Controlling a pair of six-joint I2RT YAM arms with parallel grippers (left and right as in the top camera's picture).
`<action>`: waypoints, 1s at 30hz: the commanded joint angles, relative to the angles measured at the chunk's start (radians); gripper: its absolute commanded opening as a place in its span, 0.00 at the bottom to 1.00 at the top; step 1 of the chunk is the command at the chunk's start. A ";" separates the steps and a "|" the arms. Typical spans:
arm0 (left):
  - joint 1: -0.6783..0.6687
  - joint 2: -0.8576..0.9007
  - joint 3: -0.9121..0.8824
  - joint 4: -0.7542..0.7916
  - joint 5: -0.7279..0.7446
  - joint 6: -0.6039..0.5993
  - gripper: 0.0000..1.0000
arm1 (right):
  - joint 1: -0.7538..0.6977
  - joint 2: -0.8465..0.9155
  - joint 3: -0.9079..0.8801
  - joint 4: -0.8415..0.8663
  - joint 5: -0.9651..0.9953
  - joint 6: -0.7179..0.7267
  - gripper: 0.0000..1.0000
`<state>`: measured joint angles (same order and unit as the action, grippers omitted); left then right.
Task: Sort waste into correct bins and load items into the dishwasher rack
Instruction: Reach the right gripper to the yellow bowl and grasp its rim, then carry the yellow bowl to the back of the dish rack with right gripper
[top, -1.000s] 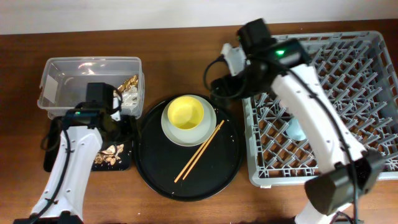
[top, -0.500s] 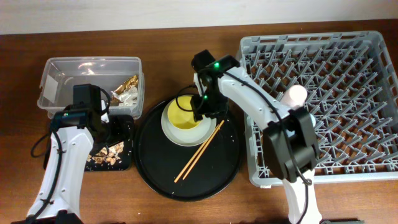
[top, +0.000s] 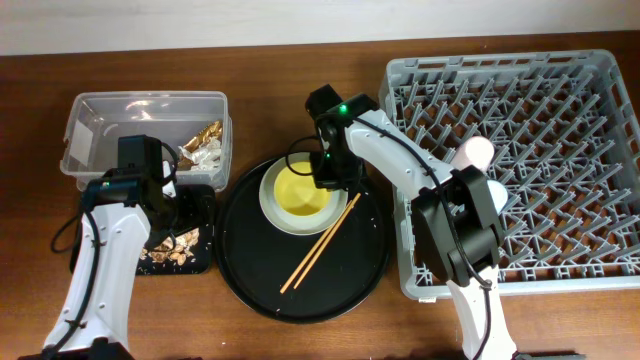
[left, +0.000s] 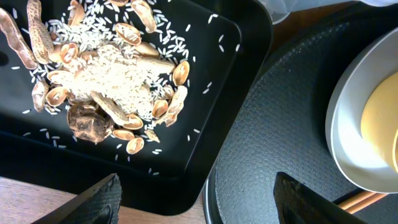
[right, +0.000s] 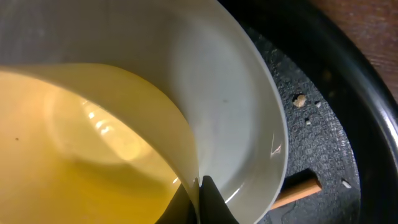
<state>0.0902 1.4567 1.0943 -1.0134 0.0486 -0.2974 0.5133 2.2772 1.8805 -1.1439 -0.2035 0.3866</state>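
Observation:
The small yellow bowl (top: 296, 188) (right: 81, 137) sits in the pale grey-green plate (top: 285, 218) (right: 236, 112) on a round black tray. My right gripper (top: 330, 176) (right: 198, 194) is shut on the bowl's right rim, one finger inside and one outside. The wooden chopsticks (top: 322, 240) (right: 298, 191) lie beside the plate. My left gripper (top: 186, 206) (left: 202, 202) hangs open and holds nothing, above the corner of the shallow black bin (left: 224, 81) with food scraps (left: 112, 81) (top: 170, 246). The clear tub (top: 110, 130) holds the gold wrapper (top: 208, 133) and napkins (top: 206, 155).
The round black tray (top: 250, 270) (right: 329, 124) (left: 273, 124) lies mid-table between the bins and the grey dishwasher rack (top: 560, 150). A pink cup (top: 474, 152) stands in the rack near its left side. My right arm reaches across the rack's left edge.
My right arm has come down to the yellow bowl, and its jaws have shut on the bowl's rim. The left arm has shifted slightly left.

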 joint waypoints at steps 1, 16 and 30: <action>0.004 -0.019 0.004 -0.002 0.011 -0.013 0.77 | -0.011 -0.021 0.023 -0.031 0.039 0.010 0.04; 0.004 -0.019 0.004 0.009 0.011 -0.013 0.78 | -0.300 -0.408 0.212 -0.069 0.550 -0.101 0.04; 0.004 -0.019 0.004 0.010 0.011 -0.013 0.78 | -0.404 -0.203 0.197 -0.033 1.277 0.016 0.04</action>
<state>0.0902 1.4567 1.0943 -1.0058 0.0490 -0.3000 0.1249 2.0048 2.0830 -1.1797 0.9524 0.3744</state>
